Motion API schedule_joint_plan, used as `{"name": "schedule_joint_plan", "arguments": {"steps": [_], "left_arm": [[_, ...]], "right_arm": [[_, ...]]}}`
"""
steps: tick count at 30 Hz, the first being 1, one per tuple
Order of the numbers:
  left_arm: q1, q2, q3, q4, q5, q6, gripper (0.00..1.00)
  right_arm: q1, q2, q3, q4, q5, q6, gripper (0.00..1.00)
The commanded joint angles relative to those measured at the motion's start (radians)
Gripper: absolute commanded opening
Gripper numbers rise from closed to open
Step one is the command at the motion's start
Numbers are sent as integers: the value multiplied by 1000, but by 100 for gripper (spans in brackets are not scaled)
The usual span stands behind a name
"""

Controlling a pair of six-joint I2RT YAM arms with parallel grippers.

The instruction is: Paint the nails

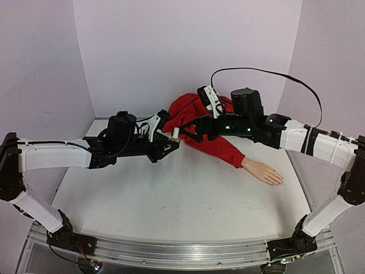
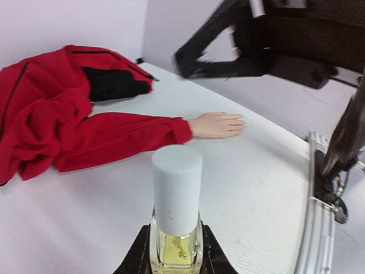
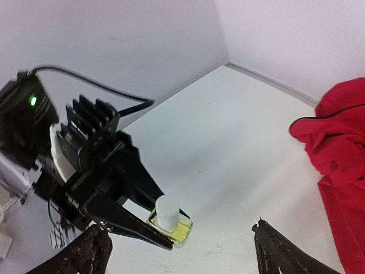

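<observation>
Two black grippers meet above the far middle of the matte white table (image 1: 171,200), toward twelve o'clock in the overhead view. The left gripper (image 2: 175,260) is clamped on a small square-shouldered bottle (image 3: 178,231) of clear glass, its two dark fingers pressed against the flat sides. The bottle stands upright, holds a yellowish liquid and carries a smooth, pale cylindrical cap (image 2: 177,188). The right gripper (image 3: 182,254) hangs just beside it at its three o'clock, jaws spread wide with nothing between them; its rough dark fingertips (image 3: 85,254) frame the bottle from either side in the wrist view without touching it.

A crumpled red fabric jacket (image 1: 197,117) lies in soft folds at twelve to one o'clock, with a dark lining showing at the opening. One sleeve (image 1: 225,149) stretches flat toward three o'clock, and a pale, smooth mannequin hand (image 1: 263,171) sticks out of the cuff, palm down on the table, fingers together. The nails (image 2: 239,121) sit at the fingertips, well apart from both grippers, too small to tell their colour or finish.
</observation>
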Motion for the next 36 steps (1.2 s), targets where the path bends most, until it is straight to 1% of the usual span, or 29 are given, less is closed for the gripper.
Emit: {"name": "schedule_joint_plan", "arguments": {"steps": [1, 5, 9, 14, 17, 22, 24, 26, 28, 30, 33, 36], "left_arm": [[-4, -42, 1, 39, -323, 30, 0], [-4, -12, 24, 32, -351, 39, 0], [-7, 13, 47, 24, -342, 45, 0], [-15, 27, 60, 19, -343, 50, 0], [-18, 36, 65, 16, -345, 57, 0], [-19, 48, 76, 12, -341, 60, 0], [-19, 51, 80, 9, -339, 60, 0], [-19, 53, 85, 9, -336, 60, 0], [-19, 51, 86, 6, -332, 62, 0], [-19, 48, 88, 6, -331, 64, 0], [-19, 42, 91, 3, -325, 64, 0], [-19, 41, 95, 1, -320, 63, 0]], "right_arm": [[3, -29, 21, 21, 235, 152, 91], [3, 18, 68, -10, 319, 248, 90], [6, 97, 134, -16, 301, 306, 86], [44, 194, 225, -20, 281, 311, 82], [59, 229, 260, -20, 277, 310, 77], [67, 272, 293, -20, 260, 310, 65], [68, 288, 306, -20, 250, 310, 58], [69, 303, 316, -20, 238, 310, 50], [70, 311, 324, -20, 225, 309, 39], [70, 313, 324, -19, 220, 305, 32], [70, 311, 317, -14, 210, 297, 31], [69, 318, 317, -12, 199, 294, 36]]}}
